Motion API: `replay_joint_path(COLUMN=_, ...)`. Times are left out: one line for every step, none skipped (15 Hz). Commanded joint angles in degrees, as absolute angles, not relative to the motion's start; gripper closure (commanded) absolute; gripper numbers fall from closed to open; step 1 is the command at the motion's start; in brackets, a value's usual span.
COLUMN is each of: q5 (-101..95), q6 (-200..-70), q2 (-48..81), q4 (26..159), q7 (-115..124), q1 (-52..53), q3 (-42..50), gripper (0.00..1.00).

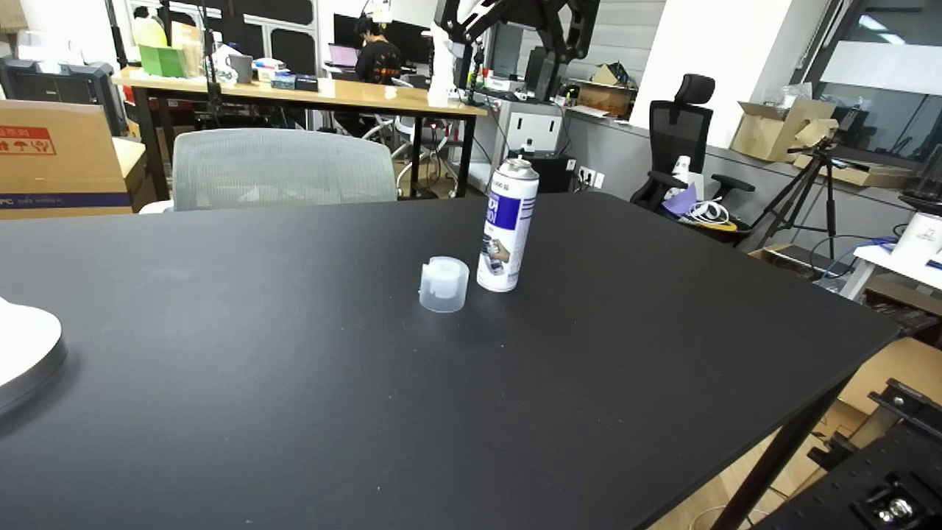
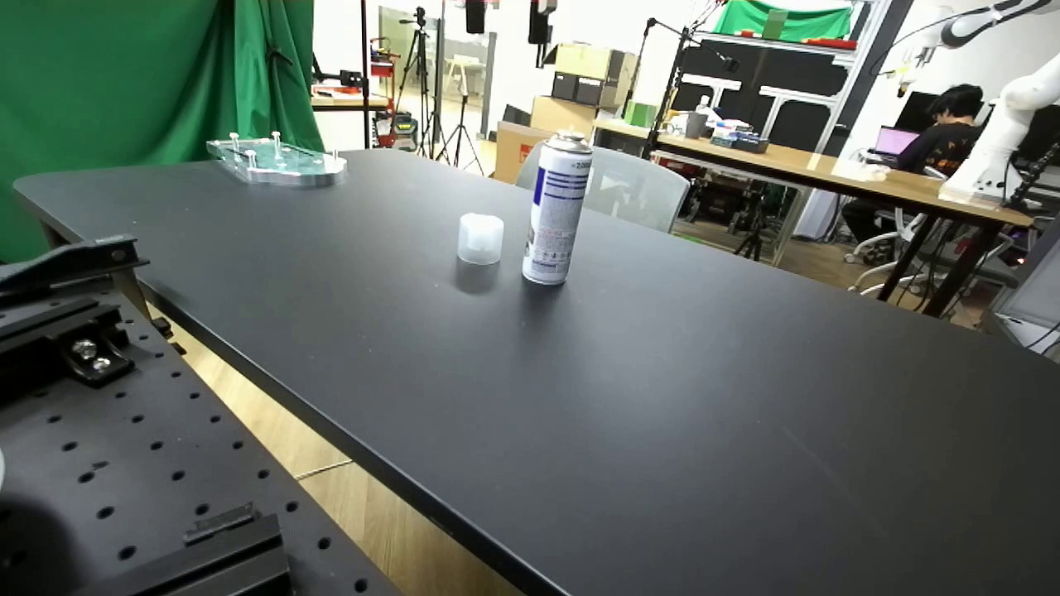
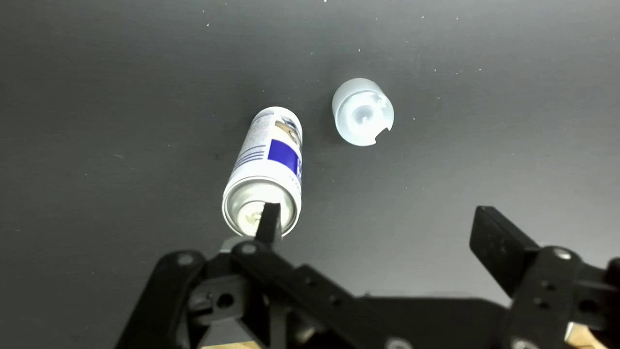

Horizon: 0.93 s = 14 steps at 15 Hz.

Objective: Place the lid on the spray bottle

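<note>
The lid (image 1: 444, 287), a small translucent whitish cap with a notch in its upper edge, stands on the black table. It also shows in an exterior view (image 2: 480, 240) and the wrist view (image 3: 363, 114). The spray bottle (image 1: 508, 228), a white can with blue label and bare metal top, stands upright close beside the lid, apart from it, in an exterior view (image 2: 556, 211) and the wrist view (image 3: 266, 155). My gripper (image 3: 378, 213) is open and empty, high above both. One finger overlaps the can's top in the wrist view. Its fingertips show at the top of both exterior views (image 1: 506, 82) (image 2: 507, 29).
The black table (image 1: 294, 412) carries a clear plate with upright posts (image 2: 277, 161) at a far corner. A white round-edged object (image 1: 26, 350) lies at the table's side. A grey chair (image 1: 283, 169) stands behind the table. A perforated black mounting plate (image 2: 190, 463) stands beside the table edge.
</note>
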State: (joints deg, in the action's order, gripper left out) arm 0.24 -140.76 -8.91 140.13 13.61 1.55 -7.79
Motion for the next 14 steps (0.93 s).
replay_joint_path(q5=1.4, q6=-138.8, q2=-7.3, q4=138.9, q7=12.1, q1=2.6, q3=-6.8, gripper=0.0)
replay_joint_path(q5=1.3, q6=-138.7, q2=-5.9, q4=138.4, q7=12.2, q1=2.7, q3=-6.9, gripper=0.0)
replay_joint_path(q5=2.2, q6=-138.4, q2=-4.1, q4=137.7, q7=11.3, q1=3.0, q3=-6.9, gripper=0.0)
replay_joint_path(q5=2.4, q6=-138.4, q2=-2.7, q4=137.3, q7=11.0, q1=3.2, q3=-6.9, gripper=0.0)
replay_joint_path(q5=2.5, q6=-138.4, q2=-1.3, q4=136.8, q7=10.7, q1=3.4, q3=-6.9, gripper=0.0)
replay_joint_path(q5=2.9, q6=-138.6, q2=0.4, q4=136.3, q7=10.4, q1=3.5, q3=-6.8, gripper=0.0)
replay_joint_path(q5=3.5, q6=-138.8, q2=2.0, q4=135.6, q7=9.9, q1=3.5, q3=-6.7, gripper=0.0)
replay_joint_path(q5=3.4, q6=-139.0, q2=3.6, q4=134.9, q7=10.3, q1=3.5, q3=-6.5, gripper=0.0)
replay_joint_path(q5=3.3, q6=-139.0, q2=5.3, q4=134.0, q7=10.7, q1=3.4, q3=-6.4, gripper=0.0)
replay_joint_path(q5=2.7, q6=-139.4, q2=6.8, q4=133.1, q7=12.0, q1=3.4, q3=-6.1, gripper=0.0)
replay_joint_path(q5=2.4, q6=-139.9, q2=8.5, q4=132.1, q7=13.2, q1=3.5, q3=-5.8, gripper=0.0)
replay_joint_path(q5=2.8, q6=-140.4, q2=9.8, q4=131.2, q7=13.7, q1=3.7, q3=-5.5, gripper=0.0)
replay_joint_path(q5=2.7, q6=-141.2, q2=11.3, q4=130.2, q7=14.6, q1=3.9, q3=-5.2, gripper=0.0)
replay_joint_path(q5=3.5, q6=-141.7, q2=12.7, q4=129.2, q7=14.9, q1=4.0, q3=-5.1, gripper=0.0)
